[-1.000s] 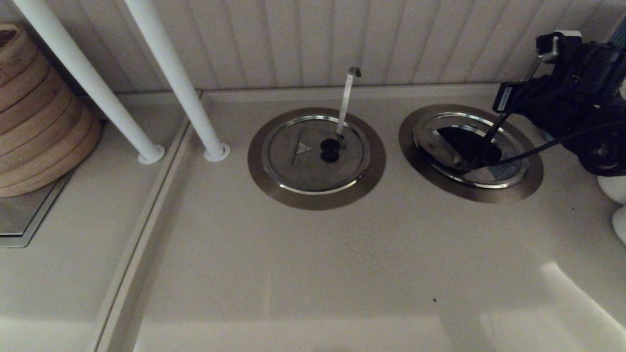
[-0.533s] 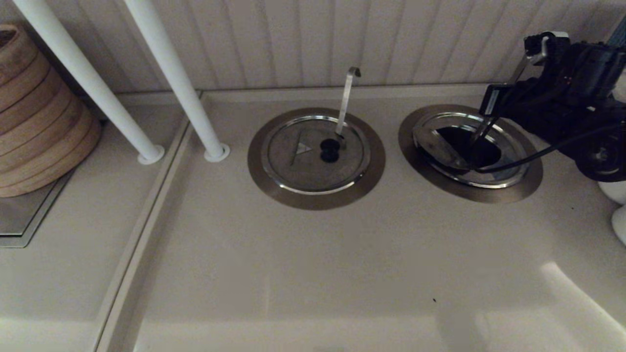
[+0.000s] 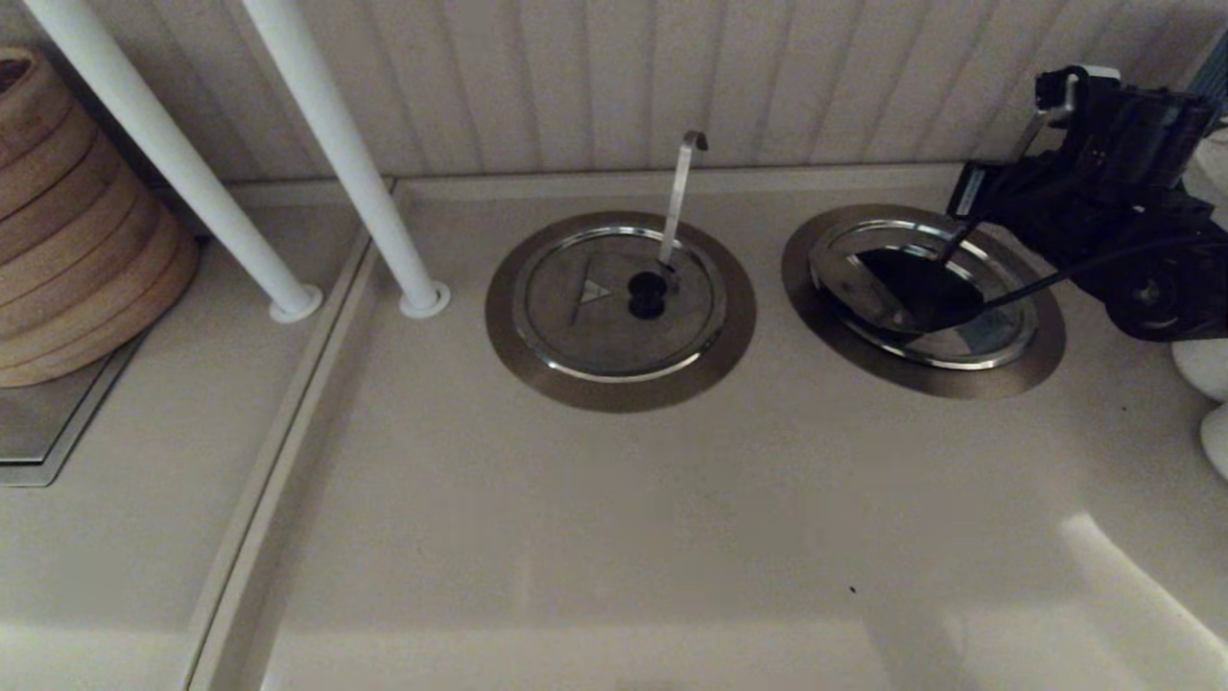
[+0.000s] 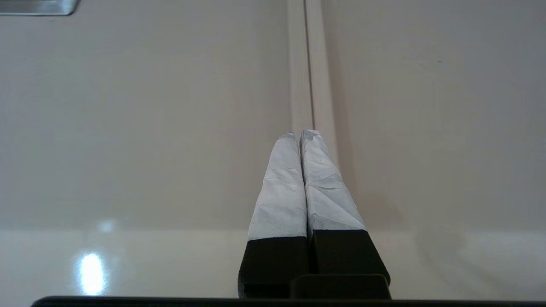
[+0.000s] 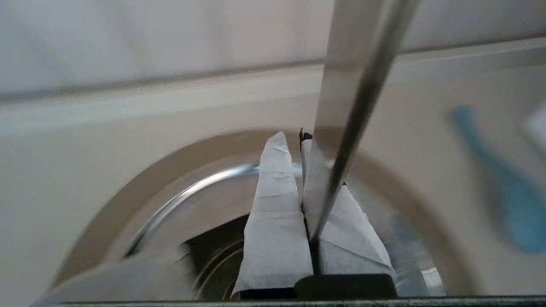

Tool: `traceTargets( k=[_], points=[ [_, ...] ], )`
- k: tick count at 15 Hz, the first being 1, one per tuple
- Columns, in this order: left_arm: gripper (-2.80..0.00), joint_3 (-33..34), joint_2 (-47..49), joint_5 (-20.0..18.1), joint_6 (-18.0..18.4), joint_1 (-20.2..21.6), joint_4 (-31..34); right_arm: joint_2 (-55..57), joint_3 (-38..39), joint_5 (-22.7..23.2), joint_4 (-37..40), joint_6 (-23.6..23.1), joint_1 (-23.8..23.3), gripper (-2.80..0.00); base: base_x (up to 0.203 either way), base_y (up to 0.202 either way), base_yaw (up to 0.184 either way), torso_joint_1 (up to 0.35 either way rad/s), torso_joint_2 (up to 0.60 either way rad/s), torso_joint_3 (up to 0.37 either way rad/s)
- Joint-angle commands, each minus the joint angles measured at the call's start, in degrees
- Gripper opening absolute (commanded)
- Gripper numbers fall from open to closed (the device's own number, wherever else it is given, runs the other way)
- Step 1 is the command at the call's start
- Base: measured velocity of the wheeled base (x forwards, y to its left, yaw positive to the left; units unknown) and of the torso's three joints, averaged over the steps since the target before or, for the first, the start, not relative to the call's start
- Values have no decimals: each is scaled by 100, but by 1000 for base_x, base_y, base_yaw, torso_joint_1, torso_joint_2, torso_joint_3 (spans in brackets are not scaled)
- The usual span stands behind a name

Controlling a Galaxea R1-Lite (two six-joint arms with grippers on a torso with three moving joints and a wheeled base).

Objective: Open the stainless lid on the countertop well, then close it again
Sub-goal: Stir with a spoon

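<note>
The stainless lid sits over the countertop well, tilted, a dark opening showing across its middle. The right gripper hangs over the far side of the well, its taped fingers pressed together on a flat utensil handle that rises from between them. The left gripper is together too, over bare counter, well apart from the well.
</note>
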Motion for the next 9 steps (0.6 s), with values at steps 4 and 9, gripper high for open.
traceTargets(
  k=[4, 9],
  points=[
    [-280, 0, 6, 2, -2, -2, 0, -114, 110, 26, 1, -115, -91, -280, 0, 0, 0, 0, 0, 0],
    [-280, 0, 6, 2, -2, -2, 0, -333, 440, 191, -10, -511, -126, -280, 0, 0, 0, 0, 0, 0]
  ],
)
